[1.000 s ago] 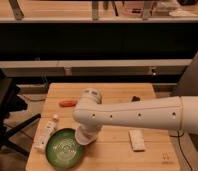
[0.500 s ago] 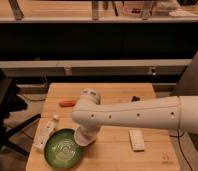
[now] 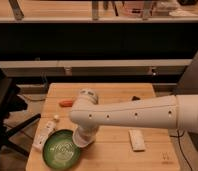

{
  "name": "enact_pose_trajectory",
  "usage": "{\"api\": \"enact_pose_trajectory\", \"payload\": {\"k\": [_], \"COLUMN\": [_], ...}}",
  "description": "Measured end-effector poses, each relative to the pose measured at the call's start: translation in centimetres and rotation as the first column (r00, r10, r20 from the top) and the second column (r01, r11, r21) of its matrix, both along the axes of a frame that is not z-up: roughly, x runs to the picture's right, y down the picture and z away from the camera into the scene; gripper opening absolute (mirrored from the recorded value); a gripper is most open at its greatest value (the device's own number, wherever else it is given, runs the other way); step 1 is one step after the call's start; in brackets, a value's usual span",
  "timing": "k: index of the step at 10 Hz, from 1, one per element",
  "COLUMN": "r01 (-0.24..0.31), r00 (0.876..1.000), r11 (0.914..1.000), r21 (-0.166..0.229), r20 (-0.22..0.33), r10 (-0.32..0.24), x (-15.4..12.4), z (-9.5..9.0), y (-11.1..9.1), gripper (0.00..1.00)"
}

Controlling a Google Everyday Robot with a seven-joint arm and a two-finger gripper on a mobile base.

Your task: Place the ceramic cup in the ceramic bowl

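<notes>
A green ceramic bowl (image 3: 62, 149) sits on the wooden table (image 3: 112, 92) at the front left. My white arm (image 3: 137, 114) reaches in from the right and bends down over the bowl's right rim. The gripper (image 3: 84, 140) is at the arm's low end, right at that rim, mostly hidden by the wrist. A white rounded shape there may be the ceramic cup, but I cannot tell it apart from the wrist.
A white bottle (image 3: 45, 134) lies left of the bowl. An orange-red item (image 3: 66, 103) lies behind it. A white flat object (image 3: 137, 140) lies to the right of the arm's end. A small dark item (image 3: 135, 98) is near the back right. A black chair (image 3: 4, 107) stands left of the table.
</notes>
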State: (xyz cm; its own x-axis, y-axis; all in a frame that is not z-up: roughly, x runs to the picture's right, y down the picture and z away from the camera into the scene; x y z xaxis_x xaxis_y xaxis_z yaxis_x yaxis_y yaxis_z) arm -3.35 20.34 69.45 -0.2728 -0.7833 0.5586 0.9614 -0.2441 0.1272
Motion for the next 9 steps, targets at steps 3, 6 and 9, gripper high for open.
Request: {"api": "enact_pose_trajectory", "payload": {"k": [3,6,9], "r01": [-0.005,-0.007,0.036], "r00": [1.0,0.999,0.988], "r11": [0.9998,0.996,0.993], "r21": [0.02,0.089,0.112], "r20": [0.007,0.042,0.146], "r10": [0.005,0.003,-0.052], "x": [-0.3,-1.4,-4.8], "z": [-0.6,-4.0,-7.2], "y": [-0.4,-3.3,-5.0], "gripper": [0.0,0.0,0.0]}}
